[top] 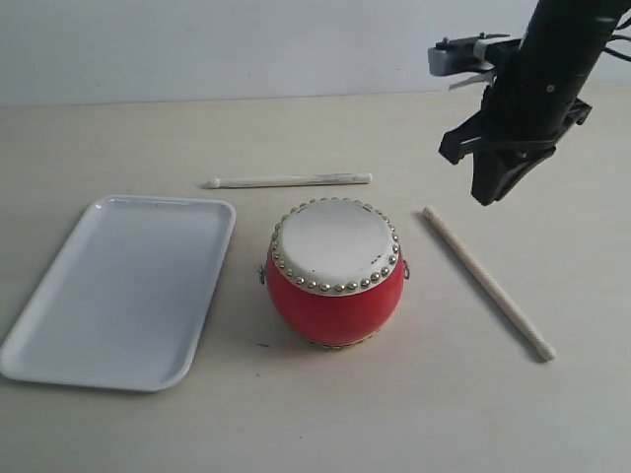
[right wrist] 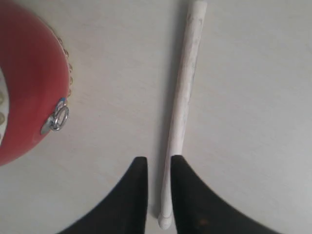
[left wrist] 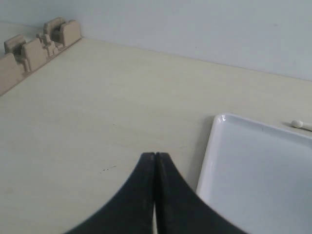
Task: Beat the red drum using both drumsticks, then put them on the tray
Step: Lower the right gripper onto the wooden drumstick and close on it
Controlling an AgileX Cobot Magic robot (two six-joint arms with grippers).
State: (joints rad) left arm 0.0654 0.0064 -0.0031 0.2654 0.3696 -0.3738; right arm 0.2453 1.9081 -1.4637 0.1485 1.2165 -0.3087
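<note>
Right gripper (top: 490,192) hangs clear above the table over one end of the right drumstick (top: 486,281), its jaws parted only narrowly and grasping nothing. The left gripper (left wrist: 155,154) is clenched empty near the tray (top: 118,286). The red drum (top: 335,286) stands between the tray and that stick, the second drumstick (top: 291,180) lies behind it, and neither stick is lifted. Recommended: widen the jaws before descending, straddle the shaft squarely across its width, and stay clear of the drum's side ring (right wrist: 55,117).
</note>
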